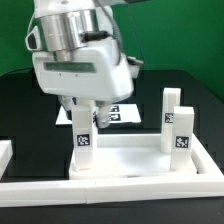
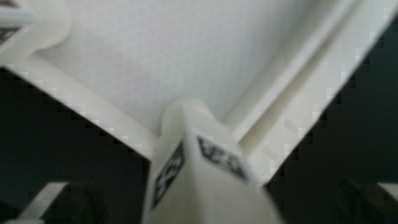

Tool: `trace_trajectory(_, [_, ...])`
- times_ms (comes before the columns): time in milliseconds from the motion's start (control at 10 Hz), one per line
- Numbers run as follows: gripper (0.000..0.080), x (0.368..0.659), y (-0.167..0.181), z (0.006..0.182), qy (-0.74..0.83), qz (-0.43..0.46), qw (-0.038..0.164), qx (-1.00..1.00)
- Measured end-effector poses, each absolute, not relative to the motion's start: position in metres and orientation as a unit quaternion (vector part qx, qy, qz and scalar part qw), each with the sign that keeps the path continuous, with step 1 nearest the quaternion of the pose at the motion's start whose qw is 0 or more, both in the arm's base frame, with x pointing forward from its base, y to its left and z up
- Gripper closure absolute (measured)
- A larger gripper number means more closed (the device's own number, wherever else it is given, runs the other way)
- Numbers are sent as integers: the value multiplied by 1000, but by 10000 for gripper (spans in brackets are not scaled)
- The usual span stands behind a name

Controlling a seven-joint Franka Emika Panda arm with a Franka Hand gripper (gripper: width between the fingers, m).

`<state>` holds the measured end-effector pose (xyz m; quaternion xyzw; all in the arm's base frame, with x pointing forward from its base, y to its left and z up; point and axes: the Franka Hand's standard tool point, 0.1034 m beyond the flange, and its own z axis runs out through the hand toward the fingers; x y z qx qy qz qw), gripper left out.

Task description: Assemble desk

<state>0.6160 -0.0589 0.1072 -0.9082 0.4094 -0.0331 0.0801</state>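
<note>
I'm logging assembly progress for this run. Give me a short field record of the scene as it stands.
tabletop: white tray lying on the black table
legs standing: three, near leg and two on the right, all upright at tabletop corners
claw: open, around the top of the near leg, not gripping it
wrist view: looks down on near leg at the tray corner
marker board: partly visible behind
</note>
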Motion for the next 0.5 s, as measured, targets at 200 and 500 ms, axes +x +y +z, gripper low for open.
trace_trajectory(200, [150, 615, -60, 107, 356, -37, 77, -931])
trace_trajectory(500, [150, 617, -63, 111, 49, -51, 37, -997])
